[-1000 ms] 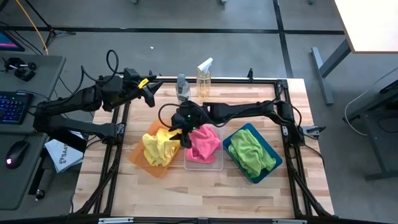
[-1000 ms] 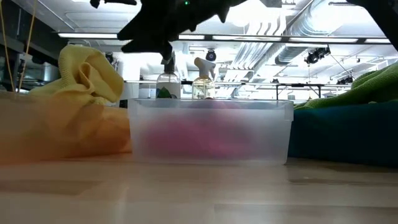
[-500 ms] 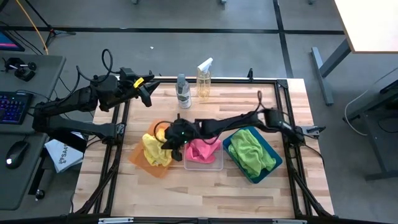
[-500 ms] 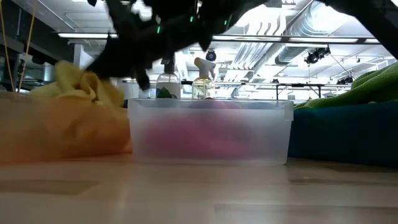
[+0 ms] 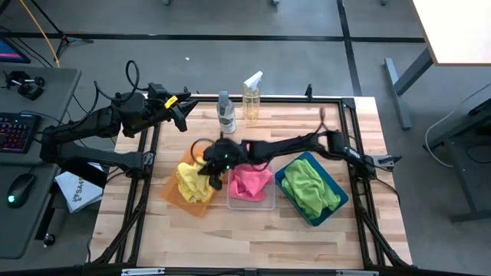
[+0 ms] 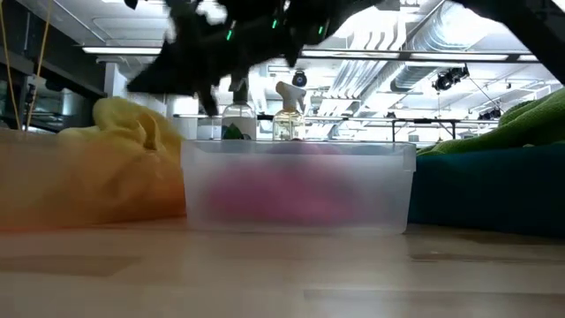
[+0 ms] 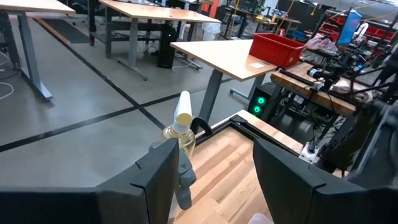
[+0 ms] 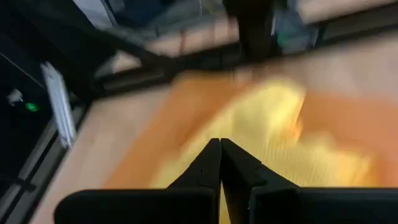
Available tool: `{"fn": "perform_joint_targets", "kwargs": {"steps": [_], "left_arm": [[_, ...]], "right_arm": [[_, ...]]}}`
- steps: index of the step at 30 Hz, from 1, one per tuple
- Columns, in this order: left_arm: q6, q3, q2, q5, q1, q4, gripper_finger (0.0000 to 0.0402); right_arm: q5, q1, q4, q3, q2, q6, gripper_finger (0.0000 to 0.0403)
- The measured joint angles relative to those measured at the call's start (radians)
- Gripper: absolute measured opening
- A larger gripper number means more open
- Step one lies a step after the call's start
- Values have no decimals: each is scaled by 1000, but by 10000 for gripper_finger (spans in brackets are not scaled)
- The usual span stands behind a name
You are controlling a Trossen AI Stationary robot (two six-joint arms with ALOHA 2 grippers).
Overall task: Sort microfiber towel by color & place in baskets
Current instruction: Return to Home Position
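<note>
Yellow microfiber towels point(image 5: 192, 182) lie heaped in the orange basket point(image 5: 173, 201). Pink towels point(image 5: 252, 182) fill the clear basket point(image 5: 265, 204), and green ones point(image 5: 309, 188) the teal basket point(image 5: 328, 176). My right gripper point(image 5: 209, 167) reaches across from the table's right and hangs shut just above the yellow heap point(image 8: 273, 118), with nothing between its fingers. My left gripper point(image 5: 182, 115) waits open at the table's far left corner, touching nothing. My right gripper stands with its shut fingertips point(image 8: 219, 149) close over the top of the yellow towels point(image 6: 132, 124), slanting down from the table's right. Whether the tips touch the cloth I cannot tell.
Two clear spray bottles point(image 5: 225, 111) point(image 5: 252, 93) stand at the table's far edge, behind the baskets. A black frame point(image 5: 146, 176) runs around the work area. Bare wood point(image 5: 253, 241) lies in front of the baskets.
My right gripper has gone from between the orange and clear baskets toward the table's left and near edge and dipped to the yellow towels. The yellow heap's raised peak has sunk lower into the orange basket.
</note>
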Motion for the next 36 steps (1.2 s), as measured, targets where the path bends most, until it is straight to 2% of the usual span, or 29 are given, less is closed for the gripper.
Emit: {"fn": "perform_joint_targets", "kwargs": {"steps": [5,9,16,20,23,26,30,36], "left_arm": [[7,0,0,1,0,0,195],[32,0,-1,12,0,0,195],[125,-7,-1,168,0,8,195],[128,-72,-14,244,0,26,195],[105,-142,-41,263,0,77,195],[66,-212,-72,263,0,141,195],[50,-281,-114,263,0,246,195],[71,-318,-133,254,1,369,195]], "right_arm": [[-3,-30,-61,2,-94,-101,5],[-3,-57,-193,1,-168,-161,5],[-18,-108,-655,1,-294,-311,1],[-18,-134,-832,-35,-377,-343,0],[-15,-145,-850,-136,-470,-328,0],[15,-147,-795,-288,-610,-259,0],[86,-134,-667,-548,-824,-100,0],[182,-84,-477,-886,-1148,173,0]]}}
